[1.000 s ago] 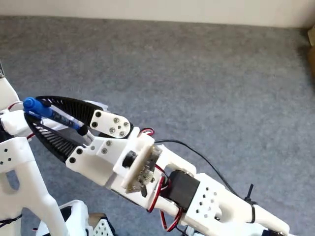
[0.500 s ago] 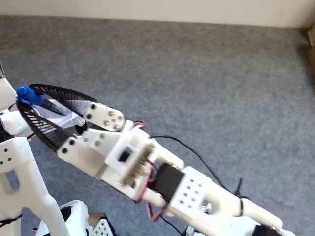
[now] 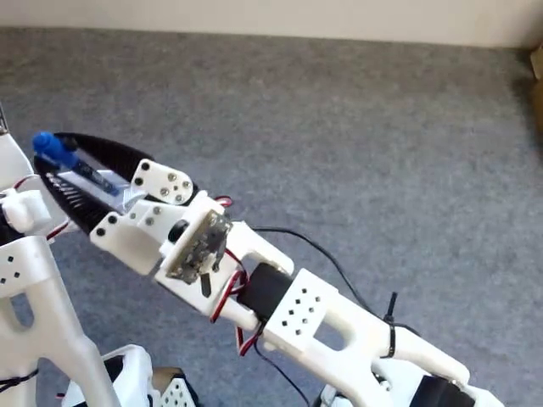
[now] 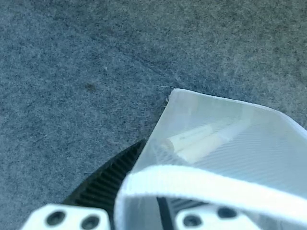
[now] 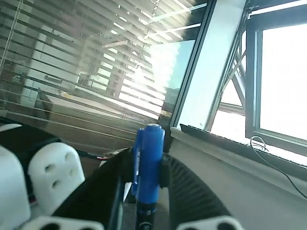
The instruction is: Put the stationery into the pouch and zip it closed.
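The right jaws are squeezing a blue pen (image 3: 53, 149) and holding it up in the air, over the gray bench (image 3: 356, 127), near the left edge of the high view. In the right wrist view the pen is sticking out between the two black jaws, and a window (image 5: 283, 91) is shining behind it. The white see-through pouch (image 4: 240, 143) is sitting right at the left jaws. A pale stick (image 4: 196, 141) is lying inside it. I cannot tell if the left jaws are wide or narrow.
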Tool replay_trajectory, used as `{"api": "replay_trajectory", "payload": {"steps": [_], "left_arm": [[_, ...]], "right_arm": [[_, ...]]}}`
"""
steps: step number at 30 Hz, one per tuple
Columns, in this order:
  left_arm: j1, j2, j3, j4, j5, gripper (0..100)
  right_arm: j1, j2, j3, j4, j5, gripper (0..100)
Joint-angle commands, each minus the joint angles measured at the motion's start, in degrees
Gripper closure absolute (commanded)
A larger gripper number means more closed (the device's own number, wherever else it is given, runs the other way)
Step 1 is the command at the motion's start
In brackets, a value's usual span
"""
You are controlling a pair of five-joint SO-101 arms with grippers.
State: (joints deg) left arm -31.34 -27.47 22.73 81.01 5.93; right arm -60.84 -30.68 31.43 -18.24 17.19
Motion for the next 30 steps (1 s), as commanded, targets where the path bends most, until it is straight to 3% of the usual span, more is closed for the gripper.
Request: {"api": "replay_trajectory", "payload": {"steps": [1, 7, 30], "left_arm": [[1.19, 2.07, 3.30, -0.97, 0.62, 99], [1.19, 2.07, 3.30, -0.97, 0.62, 99], [1.10, 2.07, 3.30, -0.97, 0.62, 99]], "right_arm": [[1.63, -1.01, 0.13, -0.84, 0.09, 98.5], [1.27, -0.48, 0.04, 2.24, 0.09, 87.8], [1.19, -1.19, 0.13, 4.35, 0.18, 87.8]]}}
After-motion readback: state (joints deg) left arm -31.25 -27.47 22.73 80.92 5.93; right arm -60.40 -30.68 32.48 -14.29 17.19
